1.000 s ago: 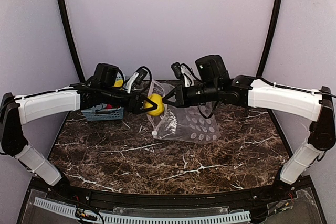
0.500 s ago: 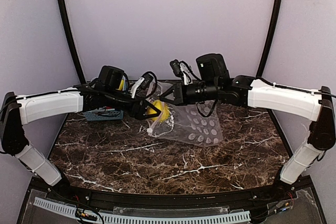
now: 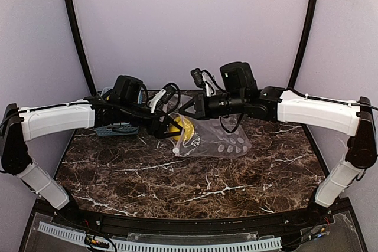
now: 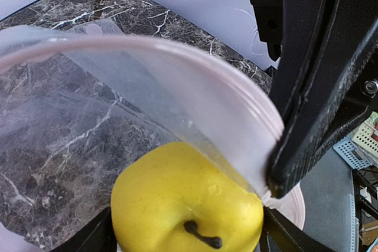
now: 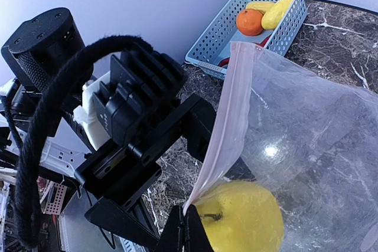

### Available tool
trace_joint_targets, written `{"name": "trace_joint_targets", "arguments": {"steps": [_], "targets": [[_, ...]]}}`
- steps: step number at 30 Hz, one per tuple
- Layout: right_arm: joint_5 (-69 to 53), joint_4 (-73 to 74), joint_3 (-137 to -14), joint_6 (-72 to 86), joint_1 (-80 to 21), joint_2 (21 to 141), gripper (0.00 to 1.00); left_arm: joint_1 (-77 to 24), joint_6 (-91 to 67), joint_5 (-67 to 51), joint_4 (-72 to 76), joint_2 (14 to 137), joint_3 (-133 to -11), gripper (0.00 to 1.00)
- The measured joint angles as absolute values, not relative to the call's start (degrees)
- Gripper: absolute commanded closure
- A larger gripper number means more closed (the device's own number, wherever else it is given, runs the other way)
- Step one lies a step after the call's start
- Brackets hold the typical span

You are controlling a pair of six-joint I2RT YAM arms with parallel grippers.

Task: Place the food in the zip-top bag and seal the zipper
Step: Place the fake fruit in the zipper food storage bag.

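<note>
My left gripper (image 3: 175,127) is shut on a yellow toy apple (image 3: 182,128), which sits in the mouth of the zip-top bag (image 3: 227,141). In the left wrist view the apple (image 4: 177,199) sits between my fingers, partly under the bag's pink zipper strip (image 4: 236,116). My right gripper (image 3: 188,110) is shut on that strip and holds the mouth up. The right wrist view shows its fingertips (image 5: 186,231) pinching the pink strip (image 5: 227,122) beside the apple (image 5: 245,222). A white slider (image 3: 175,150) hangs at the strip's end. An orange ball (image 5: 249,21), yellow pieces (image 5: 276,11) and a red piece (image 5: 263,42) lie in the basket.
The blue-grey slatted basket (image 3: 115,128) stands at the back left behind my left arm; it also shows in the right wrist view (image 5: 215,39). The bag's dotted body lies flat on the dark marble table (image 3: 195,181). Both arms meet over the middle back of the table.
My left gripper has moved right and down with the yellow apple, into the bag's mouth. The bag has sunk flatter onto the table while my right gripper has kept its hold on the rim.
</note>
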State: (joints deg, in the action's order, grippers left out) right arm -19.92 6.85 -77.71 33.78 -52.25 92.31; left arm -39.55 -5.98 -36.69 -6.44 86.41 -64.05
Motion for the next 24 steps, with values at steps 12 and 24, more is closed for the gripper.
{"name": "trace_joint_targets", "arguments": {"steps": [12,24], "targets": [[-19.8,6.8,-76.9,33.8,-52.2,92.3,1.0,-39.6,-5.5,-35.6,-6.6,86.4,-64.1,0.09],[-18.2,6.9,-75.8,34.5,-52.2,92.3,1.0,-39.6,-3.6,-33.1,-4.6,75.9,-63.0,0.08]]}}
